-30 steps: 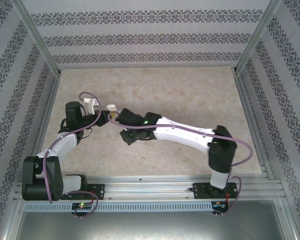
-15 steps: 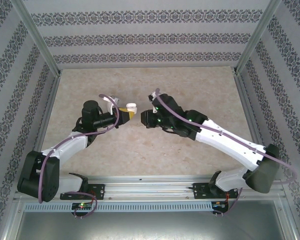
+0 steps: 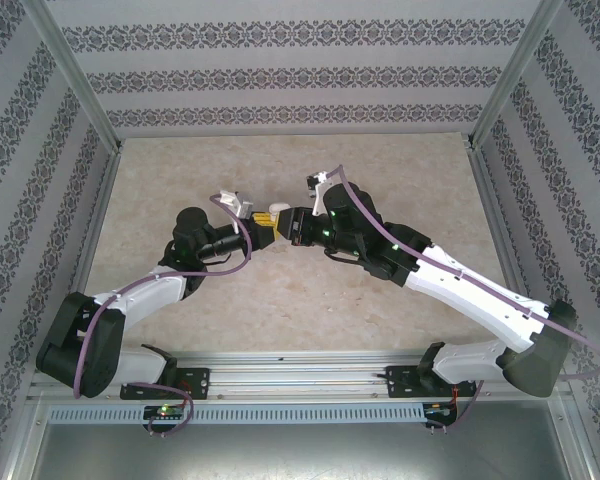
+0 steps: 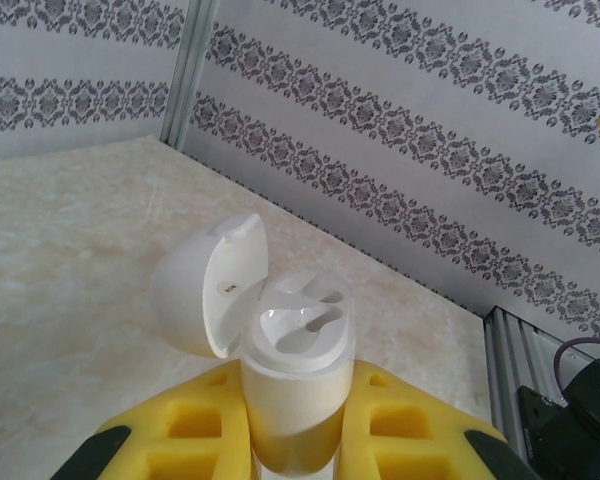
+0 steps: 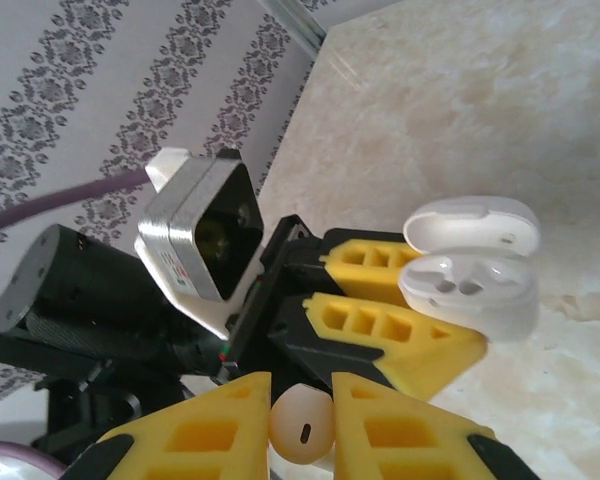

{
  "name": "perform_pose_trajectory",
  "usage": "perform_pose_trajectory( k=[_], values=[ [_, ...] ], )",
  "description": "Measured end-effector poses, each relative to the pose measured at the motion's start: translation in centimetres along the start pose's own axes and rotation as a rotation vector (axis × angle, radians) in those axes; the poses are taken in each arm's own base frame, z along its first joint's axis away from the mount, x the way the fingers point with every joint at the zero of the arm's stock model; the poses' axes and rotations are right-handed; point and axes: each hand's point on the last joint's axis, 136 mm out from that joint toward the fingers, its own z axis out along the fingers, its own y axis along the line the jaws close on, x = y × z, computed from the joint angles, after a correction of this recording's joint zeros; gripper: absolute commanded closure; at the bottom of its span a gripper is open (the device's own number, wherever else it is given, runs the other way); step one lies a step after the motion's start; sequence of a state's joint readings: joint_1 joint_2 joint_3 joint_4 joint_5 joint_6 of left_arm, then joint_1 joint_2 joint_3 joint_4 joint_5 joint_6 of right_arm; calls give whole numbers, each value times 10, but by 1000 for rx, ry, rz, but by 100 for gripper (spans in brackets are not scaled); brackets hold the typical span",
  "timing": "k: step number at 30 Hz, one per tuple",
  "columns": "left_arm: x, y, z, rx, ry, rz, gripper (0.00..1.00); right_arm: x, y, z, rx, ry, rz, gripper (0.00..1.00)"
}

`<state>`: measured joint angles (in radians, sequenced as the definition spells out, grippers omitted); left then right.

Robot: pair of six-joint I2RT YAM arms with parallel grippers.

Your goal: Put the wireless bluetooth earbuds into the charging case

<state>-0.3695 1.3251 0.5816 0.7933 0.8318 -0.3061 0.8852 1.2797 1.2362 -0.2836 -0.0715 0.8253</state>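
Under the left fingers (image 4: 400, 430) you see a beige marbled table top (image 3: 380, 170). Beyond them rise walls (image 3: 300, 75), papered white with grey ornamental bands. Aluminium posts (image 3: 73, 75) stand in the corners; a metal rail (image 3: 300, 375) lies behind the fingers. The light is even.

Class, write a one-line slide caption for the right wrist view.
Right end effector grips a white earbud facing the open charging case held by the left end effector.
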Motion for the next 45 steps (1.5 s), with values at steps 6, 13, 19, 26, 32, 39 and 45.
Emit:
perform_pose_trajectory(
  k=[6, 13, 19, 26, 32, 39, 45],
  values=[
    [-2, -6, 2, 9, -20, 46, 100, -14, 6, 4, -52, -48, 66, 81],
    [-4, -10, 2, 4, -49, 103, 100, -13, -14, 14, -48, -77, 165, 81],
    [-2, -11, 2, -10, -62, 133, 100, -18, -16, 15, -56, -110, 203, 82],
    [-6, -12, 3, -20, -80, 163, 100, -23, -20, 17, -57, -139, 229, 82],
    [-7, -12, 2, -23, -91, 177, 100, -25, -24, 24, -52, -145, 242, 82],
    [-9, -13, 1, -23, -100, 190, 100, -21, -29, 29, -41, -137, 255, 82],
    [-12, -14, -1, -28, -108, 201, 100, -23, -27, 29, -51, -143, 260, 82]
  ],
)
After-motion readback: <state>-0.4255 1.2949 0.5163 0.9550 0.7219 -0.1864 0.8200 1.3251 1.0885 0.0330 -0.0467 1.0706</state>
